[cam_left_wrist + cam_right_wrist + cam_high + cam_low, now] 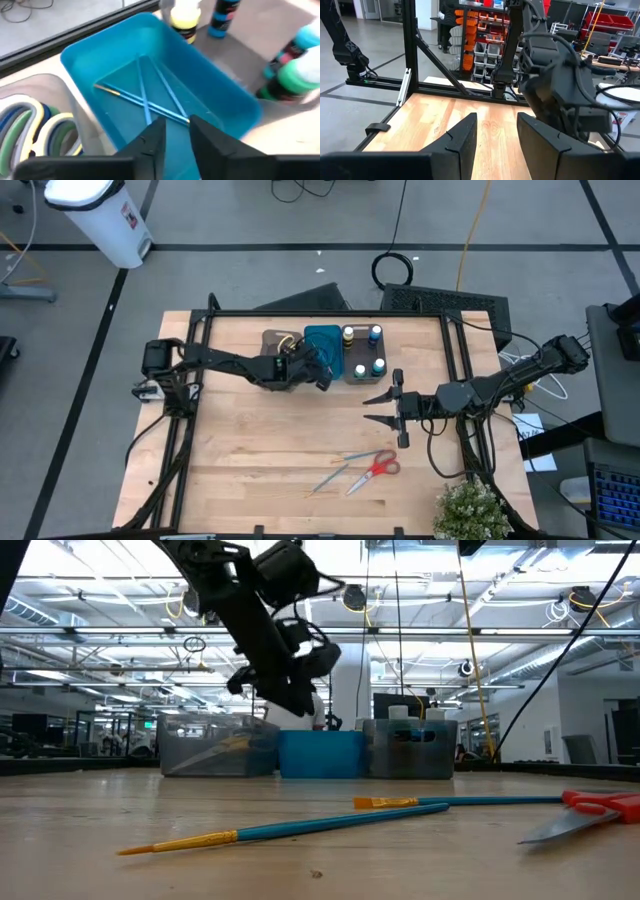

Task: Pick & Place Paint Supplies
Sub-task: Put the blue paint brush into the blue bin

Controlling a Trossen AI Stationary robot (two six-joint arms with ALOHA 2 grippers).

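A blue tray [322, 340] at the table's far middle holds three thin blue brushes [150, 95] lying on its floor. My left gripper [326, 377] hovers over the tray's near end, fingers [176, 142] slightly open and empty. A grey tray [362, 352] on its right holds small bottles [186, 15] with yellow, blue and green tops. A grey tray [278, 342] on its left holds scissors [30, 125] with green, yellow and blue handles. Red-handled scissors [377, 468] and two brushes [290, 829] lie on the near table. My right gripper [379, 409] is open and empty, above the table's middle right.
The three trays stand side by side along the far edge [320, 752]. A potted plant [470, 510] stands at the near right corner. Black frame posts [410, 50] stand at the table's edges. Bare wood [260, 440] lies at the near left.
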